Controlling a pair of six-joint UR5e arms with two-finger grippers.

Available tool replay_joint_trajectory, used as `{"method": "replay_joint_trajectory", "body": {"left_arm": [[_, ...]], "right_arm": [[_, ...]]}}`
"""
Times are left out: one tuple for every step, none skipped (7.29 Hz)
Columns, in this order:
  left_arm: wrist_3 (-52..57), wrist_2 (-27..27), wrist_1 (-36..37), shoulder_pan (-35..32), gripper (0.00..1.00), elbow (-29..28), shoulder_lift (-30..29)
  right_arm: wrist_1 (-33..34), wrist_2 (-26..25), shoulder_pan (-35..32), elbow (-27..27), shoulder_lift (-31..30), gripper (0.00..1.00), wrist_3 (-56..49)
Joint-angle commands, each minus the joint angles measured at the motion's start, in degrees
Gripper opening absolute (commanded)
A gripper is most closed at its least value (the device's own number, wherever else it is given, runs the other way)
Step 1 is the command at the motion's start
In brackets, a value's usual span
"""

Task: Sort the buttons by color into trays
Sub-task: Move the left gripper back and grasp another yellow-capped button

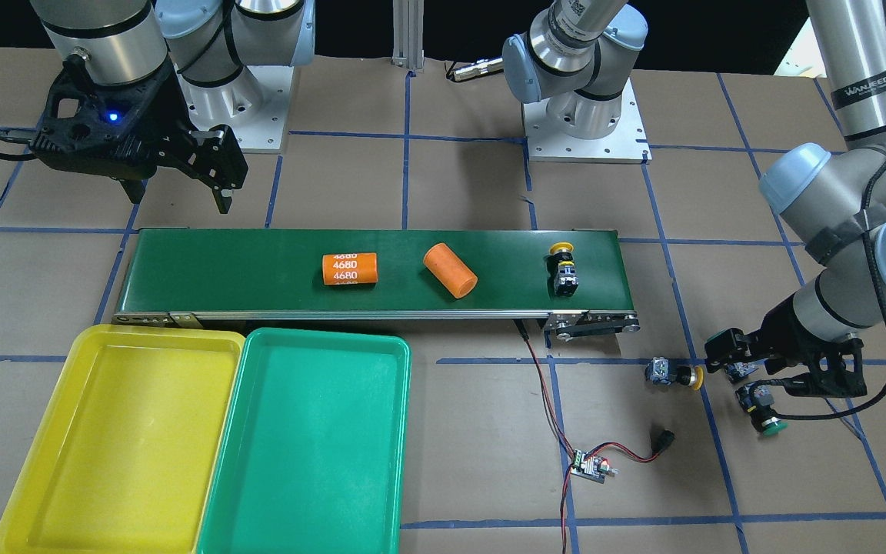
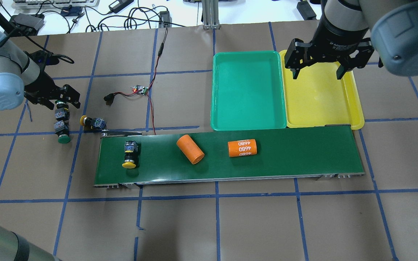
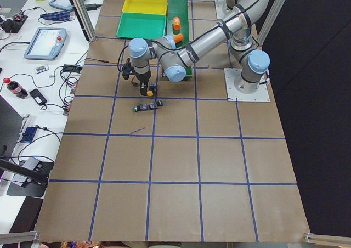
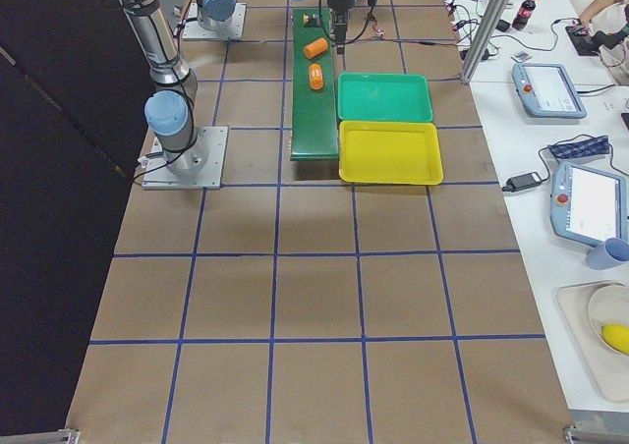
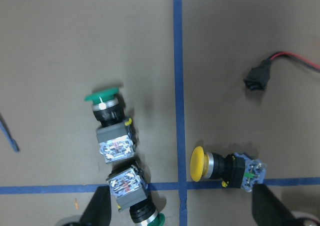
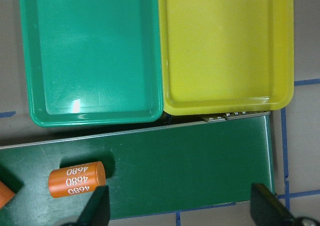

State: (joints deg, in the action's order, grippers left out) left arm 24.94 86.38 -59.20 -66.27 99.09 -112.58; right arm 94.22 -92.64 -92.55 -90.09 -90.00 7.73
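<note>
Left pincer (image 5: 182, 213) hangs low over the tabletop (image 5: 60, 36), jaws spread wide and gripping nothing. 3 of the 4 buttons lie on their sides beneath it. Near green button (image 5: 131, 193) lies just inside the finger (image 5: 97, 211) at the wrist view's lower left, cap toward the pincer; whether the two are in contact cannot be judged. Far green button (image 5: 109, 123) lies contact block to contact block with it, touching or nearly so, cap pointing away from the pincer. Loose yellow button (image 5: 220, 167) lies across a blue tape line (image 5: 177, 86) from both green ones, just inside the opposite finger (image 5: 267, 211), cap toward the tape.

Belt yellow button (image 2: 130, 156) lies apart from that pincer, on the nearest end of the conveyor belt (image 2: 285, 156), cap toward the robot. Further along the belt lie a plain orange cylinder (image 2: 190, 149) and an orange cylinder printed "4680" (image 2: 242, 148).

Green tray (image 2: 247, 94) and yellow tray (image 2: 321, 108) sit side by side, touching, along the belt's far edge at its other end, well apart from all 4 buttons. Right pincer (image 2: 318, 74) hovers above the yellow tray, jaws wide open, holding nothing.

Circuit board (image 2: 140, 90) with red wires lies on the tabletop beyond the loose yellow button, with a black connector (image 5: 256, 80) near that button.
</note>
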Motion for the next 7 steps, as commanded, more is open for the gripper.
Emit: {"method": "replay_joint_trajectory", "body": {"left_arm": [[2.99,-4.02,0.49,-1.22,1.0,0.67,-1.85],[4.75,-4.02,0.4,-1.75,1.0,0.75,-2.64],[5.99,-4.02,0.57,-2.19,1.0,0.67,-3.26],[6.79,-3.94,0.58,-2.2,1.0,0.66,-3.78],[7.75,-3.85,0.58,-2.2,1.0,0.75,-4.4],[7.85,-3.67,0.49,-2.2,1.0,0.75,-4.93],[8.2,-3.32,0.31,-2.2,1.0,0.84,-5.28]], "right_arm": [[0.0,0.0,0.0,0.0,0.0,1.0,0.0],[-0.09,0.0,0.0,0.0,0.0,1.0,0.0],[-0.09,0.0,0.0,0.0,0.0,1.0,0.0],[-0.09,0.0,0.0,0.0,0.0,1.0,0.09],[-0.09,0.0,0.0,0.0,0.0,1.0,0.09],[-0.09,0.0,0.0,0.0,0.0,1.0,0.0],[-0.09,0.0,0.0,0.0,0.0,1.0,0.0]]}}
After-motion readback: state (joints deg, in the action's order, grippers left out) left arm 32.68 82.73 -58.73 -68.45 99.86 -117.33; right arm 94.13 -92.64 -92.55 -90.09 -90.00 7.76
